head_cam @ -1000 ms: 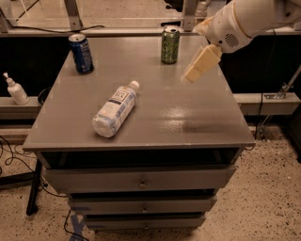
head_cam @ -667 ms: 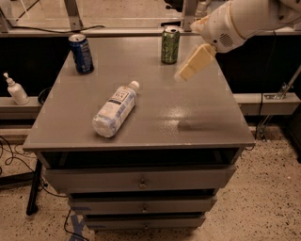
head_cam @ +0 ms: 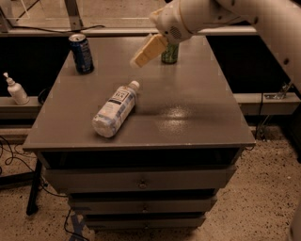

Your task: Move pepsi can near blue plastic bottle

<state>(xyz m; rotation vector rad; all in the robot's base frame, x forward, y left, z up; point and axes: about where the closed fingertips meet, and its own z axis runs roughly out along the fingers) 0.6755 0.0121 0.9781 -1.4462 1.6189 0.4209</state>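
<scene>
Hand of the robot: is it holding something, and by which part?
Nothing. The hand hangs in the air above the table, and the pepsi can stands untouched at the back left corner.

Gripper [head_cam: 138,59] hangs over rear middle of tabletop [head_cam: 197,113], arm [head_cam: 244,14] reaching in from upper right.

Green can [head_cam: 170,53] stands just behind gripper, partly hidden by it, and blocks rear centre.

Pepsi can [head_cam: 81,53] upright at rear left corner, well apart from gripper, open surface between them.

Blue plastic bottle [head_cam: 115,109] lies on its side diagonally across left-centre, cap toward rear.

Right half and front right of tabletop are open surface.

Gap between pepsi can and bottle passable.
</scene>
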